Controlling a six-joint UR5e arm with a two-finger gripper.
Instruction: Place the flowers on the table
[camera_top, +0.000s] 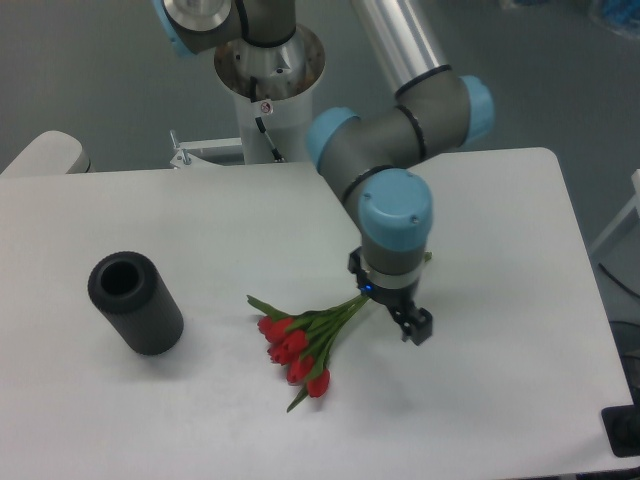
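Note:
The flowers (298, 347) are a bunch of red tulip-like blooms with green leaves. They lie on the white table (500, 210) near its middle front, blooms pointing to the lower left. Their thin green stems run up and to the right under my gripper (387, 296). The gripper points down over the stems, with one black finger (416, 326) to the lower right of them and the other at the upper left, set apart. The jaws look open well above the stems and do not pinch them. The stem ends are mostly hidden behind the wrist.
A black hollow cylinder (136, 302) stands upright on the left part of the table. The robot's base column (268, 80) stands at the table's far edge. A dark object (625, 432) sits at the front right corner.

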